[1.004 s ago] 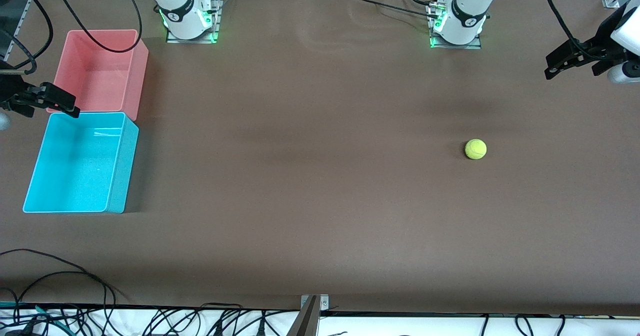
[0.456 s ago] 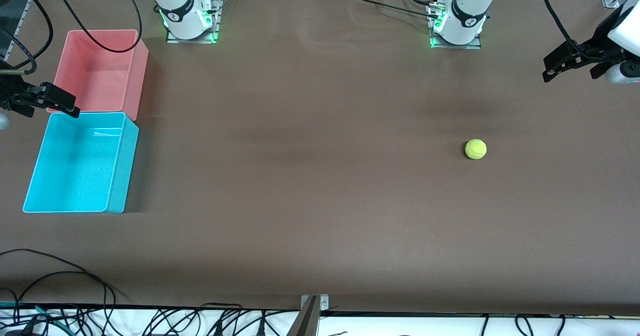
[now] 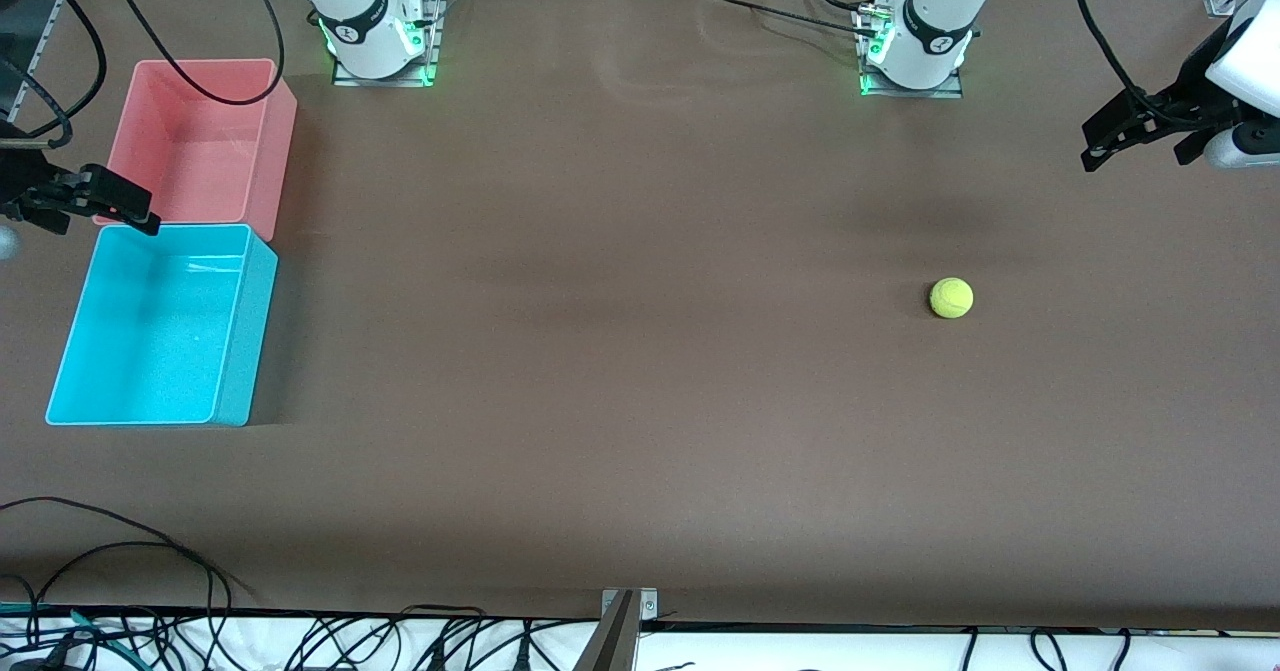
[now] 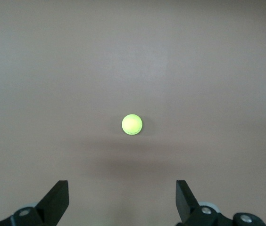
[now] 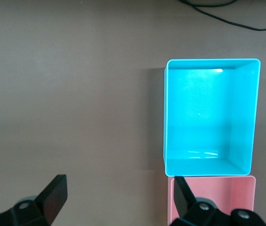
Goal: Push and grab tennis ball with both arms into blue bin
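Note:
The tennis ball (image 3: 951, 298) lies on the brown table toward the left arm's end; it also shows in the left wrist view (image 4: 132, 124). My left gripper (image 3: 1135, 141) hangs open and empty over the table's edge at that end, well apart from the ball; its own view shows the jaws (image 4: 121, 186) wide apart. The blue bin (image 3: 160, 326) stands empty at the right arm's end and shows in the right wrist view (image 5: 208, 113). My right gripper (image 3: 100, 206) hovers open and empty beside the bins (image 5: 120, 181).
An empty pink bin (image 3: 200, 141) touches the blue bin on the side farther from the front camera, and shows in the right wrist view (image 5: 218, 197). Cables (image 3: 120, 551) lie at the table's near edge. The arm bases (image 3: 910, 41) stand along the top.
My left gripper has drifted slightly toward the table's middle. The ball, both bins and the right gripper have not moved.

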{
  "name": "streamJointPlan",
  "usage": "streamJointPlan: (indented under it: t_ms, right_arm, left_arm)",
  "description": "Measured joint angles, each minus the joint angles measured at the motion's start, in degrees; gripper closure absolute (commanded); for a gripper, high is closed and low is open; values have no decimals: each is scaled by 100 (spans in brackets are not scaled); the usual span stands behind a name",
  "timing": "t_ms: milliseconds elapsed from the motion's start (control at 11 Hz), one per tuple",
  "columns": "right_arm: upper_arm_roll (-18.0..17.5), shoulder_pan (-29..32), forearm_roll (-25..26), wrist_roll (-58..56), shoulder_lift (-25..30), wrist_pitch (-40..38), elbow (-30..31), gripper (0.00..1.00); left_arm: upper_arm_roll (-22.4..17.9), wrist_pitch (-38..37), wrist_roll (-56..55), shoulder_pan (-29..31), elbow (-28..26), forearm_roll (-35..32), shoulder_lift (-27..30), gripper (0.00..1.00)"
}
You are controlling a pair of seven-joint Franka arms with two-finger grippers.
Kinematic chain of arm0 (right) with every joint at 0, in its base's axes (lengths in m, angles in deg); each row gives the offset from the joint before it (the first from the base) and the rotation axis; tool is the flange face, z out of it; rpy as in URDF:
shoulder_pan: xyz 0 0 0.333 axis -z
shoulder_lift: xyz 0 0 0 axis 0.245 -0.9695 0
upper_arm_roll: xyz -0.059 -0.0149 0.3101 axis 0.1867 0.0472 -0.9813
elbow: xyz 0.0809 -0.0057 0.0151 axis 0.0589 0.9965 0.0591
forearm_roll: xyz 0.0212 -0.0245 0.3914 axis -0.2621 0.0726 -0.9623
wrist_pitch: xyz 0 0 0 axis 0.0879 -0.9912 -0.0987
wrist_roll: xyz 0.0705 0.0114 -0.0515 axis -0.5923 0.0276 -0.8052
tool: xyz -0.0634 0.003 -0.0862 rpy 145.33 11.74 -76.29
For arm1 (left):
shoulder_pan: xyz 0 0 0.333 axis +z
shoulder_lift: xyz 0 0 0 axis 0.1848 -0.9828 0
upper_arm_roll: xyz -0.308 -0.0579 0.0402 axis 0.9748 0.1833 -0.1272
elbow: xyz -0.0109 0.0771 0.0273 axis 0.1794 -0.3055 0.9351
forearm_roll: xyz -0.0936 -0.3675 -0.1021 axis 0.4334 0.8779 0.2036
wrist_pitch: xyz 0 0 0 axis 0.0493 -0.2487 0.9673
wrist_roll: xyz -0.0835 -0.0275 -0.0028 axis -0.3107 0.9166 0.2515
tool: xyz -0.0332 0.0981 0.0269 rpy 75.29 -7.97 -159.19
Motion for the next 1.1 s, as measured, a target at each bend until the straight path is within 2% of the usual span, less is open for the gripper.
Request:
streamJointPlan:
  t_ms: [1095]
  right_arm:
    - [20,4,-27,0,-1,3,-5,0]
  left_arm:
    - [117,-205,0,5,-101,0,72,0]
